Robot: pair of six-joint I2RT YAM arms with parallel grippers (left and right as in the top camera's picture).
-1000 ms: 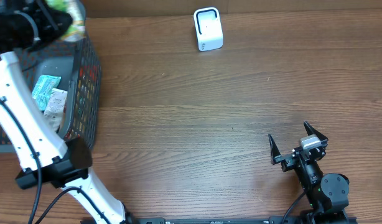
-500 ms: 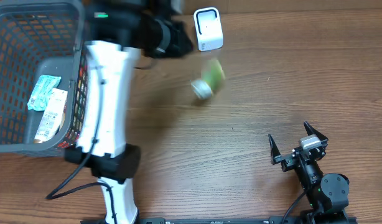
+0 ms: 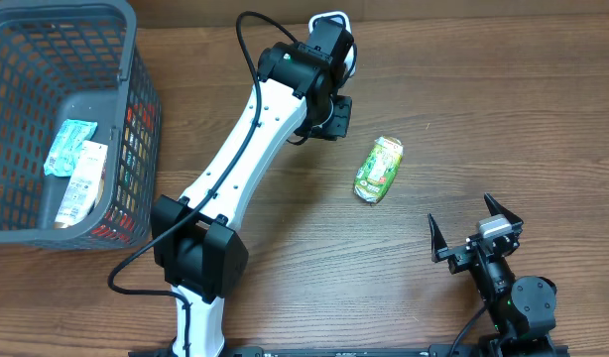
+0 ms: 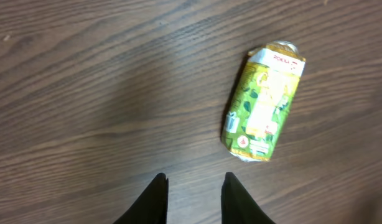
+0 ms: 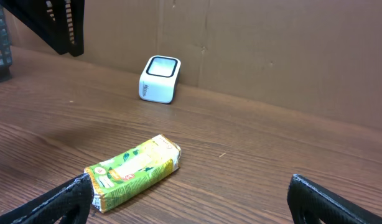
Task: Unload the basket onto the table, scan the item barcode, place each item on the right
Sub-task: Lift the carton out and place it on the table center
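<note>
Far left: grey basket [image 3: 141, 109] sits on the wooden surface [image 3: 314, 288]. I see a teal packet [image 3: 70, 145] and a white packet [image 3: 84, 180] lying just beside each other on its floor.

Left arm [image 3: 245, 139]: runs diagonally from the near edge up toward the far side, with its wrist over the scanner. Left tool [image 4: 194, 182]: in its own camera the two fingers point down at bare wood. There is a narrow gap between them and nothing in it. It is not touching the pack.

Scanner [image 5: 160, 79]: small white box, upright at the far edge. From overhead I get only a sliver of it, since the left wrist covers the rest.

Green pack [image 3: 380, 169]: lies flat on its side on the surface, nothing holding it. It is right of the left tool and apart from it, on the near side of the scanner, between scanner and right tool. Its long axis is tilted. I can't pick out a barcode on the face that shows.

Right tool [image 3: 463, 223]: near right corner, well above the surface. Its fingers are spread wide and empty, well apart from the pack, which sits ahead and to its left.
</note>
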